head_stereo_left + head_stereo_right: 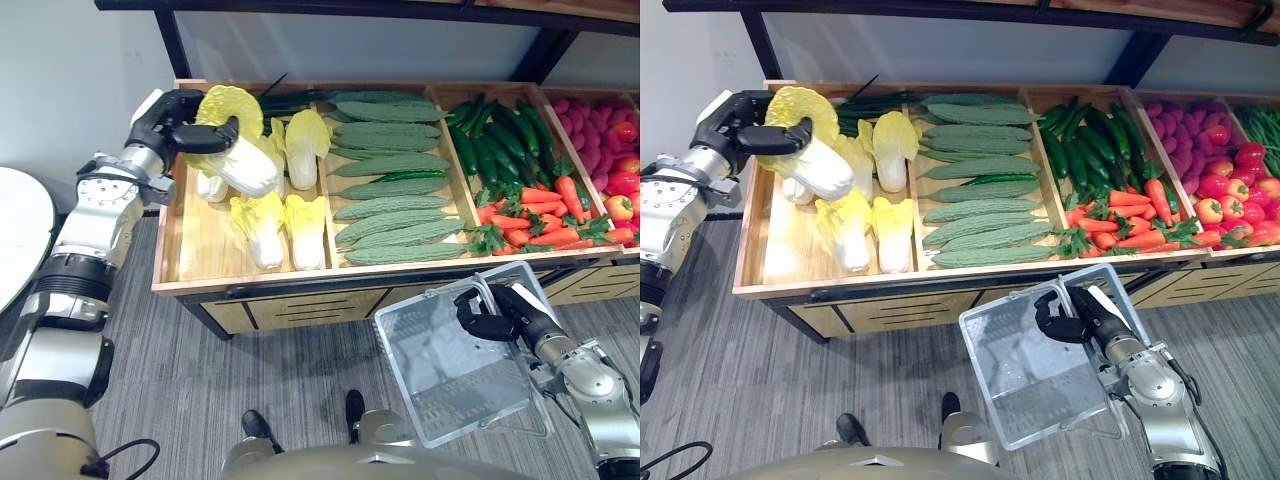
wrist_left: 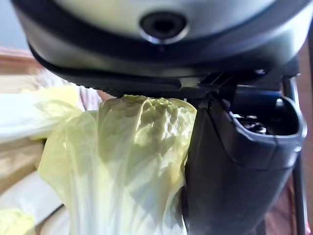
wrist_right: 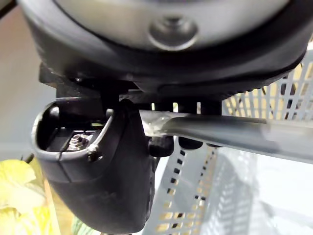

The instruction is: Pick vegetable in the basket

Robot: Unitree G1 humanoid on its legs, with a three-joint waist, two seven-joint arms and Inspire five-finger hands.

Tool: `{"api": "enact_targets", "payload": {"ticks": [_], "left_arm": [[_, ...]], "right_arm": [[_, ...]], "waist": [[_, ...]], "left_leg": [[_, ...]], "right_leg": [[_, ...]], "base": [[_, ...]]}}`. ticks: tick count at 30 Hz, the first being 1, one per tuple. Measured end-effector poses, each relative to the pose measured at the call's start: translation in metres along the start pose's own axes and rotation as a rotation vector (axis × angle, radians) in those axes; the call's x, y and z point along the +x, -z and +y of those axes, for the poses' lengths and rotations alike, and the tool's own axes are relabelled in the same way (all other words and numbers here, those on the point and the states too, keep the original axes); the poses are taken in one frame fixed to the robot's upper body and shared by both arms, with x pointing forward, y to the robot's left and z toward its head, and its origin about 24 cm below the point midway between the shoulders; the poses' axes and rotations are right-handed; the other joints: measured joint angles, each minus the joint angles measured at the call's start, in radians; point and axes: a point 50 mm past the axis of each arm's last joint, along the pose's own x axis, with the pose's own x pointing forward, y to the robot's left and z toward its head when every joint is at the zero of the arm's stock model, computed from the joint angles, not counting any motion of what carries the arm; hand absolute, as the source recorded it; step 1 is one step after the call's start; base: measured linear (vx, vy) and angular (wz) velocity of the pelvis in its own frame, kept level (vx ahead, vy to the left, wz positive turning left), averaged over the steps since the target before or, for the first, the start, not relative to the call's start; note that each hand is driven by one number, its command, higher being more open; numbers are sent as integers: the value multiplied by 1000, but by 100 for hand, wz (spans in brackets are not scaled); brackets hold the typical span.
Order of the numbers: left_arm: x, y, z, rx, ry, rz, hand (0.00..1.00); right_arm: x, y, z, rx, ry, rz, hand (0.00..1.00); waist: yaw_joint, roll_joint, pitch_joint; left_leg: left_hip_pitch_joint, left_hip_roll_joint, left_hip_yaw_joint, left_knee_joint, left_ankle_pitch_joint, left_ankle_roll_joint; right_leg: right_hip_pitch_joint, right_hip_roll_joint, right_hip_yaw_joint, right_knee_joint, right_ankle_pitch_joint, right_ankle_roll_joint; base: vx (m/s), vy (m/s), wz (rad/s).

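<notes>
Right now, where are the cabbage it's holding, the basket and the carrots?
Held cabbage (image 1: 245,165): left eye view, on its white stalk.
Basket (image 1: 440,385): left eye view, on its bare floor.
Carrots (image 1: 568,197): left eye view, on one orange root.

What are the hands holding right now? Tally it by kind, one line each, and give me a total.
cabbage: 1, gripped in the left hand above the wooden crate
plastic basket: 1, its handle in the right hand, nothing in it
Total: 2
</notes>
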Motion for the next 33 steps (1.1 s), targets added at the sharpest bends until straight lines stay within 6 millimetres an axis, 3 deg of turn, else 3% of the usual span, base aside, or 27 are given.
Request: {"api": "enact_targets", "payload": {"ticks": [6,11,18,23,24,25,30,33], "left_arm": [[6,-9,-51,51,211,-57,0],[16,-19,-106,16,386,-107,0],[18,-38,-160,-91,531,-190,0],[12,-40,-196,-125,640,-195,0],[11,-40,-202,-137,660,-196,0],[7,-43,-218,-183,734,-200,0],[8,-50,-222,-189,766,-213,0],[8,-53,-212,-225,762,-217,0]], "right_arm": [[0,-9,0,-25,-20,-33,0],[0,-25,2,-93,-77,-93,0],[-5,-39,-4,-175,-108,-140,0],[-10,-48,-6,-209,-120,-184,0],[-10,-51,-6,-199,-129,-202,0],[-16,-70,-11,-275,-169,-267,0],[-14,-78,-9,-311,-212,-301,0],[-6,-101,-1,-399,-277,-382,0]], "waist": [[-35,14,-32],[-57,13,-33],[-80,17,-40],[-83,28,-62],[-86,31,-64],[-89,45,-77],[-97,45,-77],[-77,44,-79]], "left_leg": [[3,0,7,0,0,0],[15,-2,29,0,-2,1],[31,-5,55,0,-3,6],[34,-6,87,0,-17,0],[38,-6,94,0,-19,0],[51,-5,136,1,-27,-3],[67,-3,176,4,-32,0],[82,10,271,44,-75,-14]], "right_leg": [[-1,0,5,-2,0,1],[-6,-1,28,8,-1,5],[-7,7,57,12,7,11],[-23,10,89,14,4,17],[-24,11,98,14,5,18],[-35,18,139,14,7,23],[-42,28,183,12,12,27],[-69,46,278,13,20,39]], "base": [[-5,6,-3],[-5,11,-12],[12,2,-10],[4,3,-20],[6,-4,-51],[9,-7,-54],[7,-4,-34],[8,16,-89]]}}
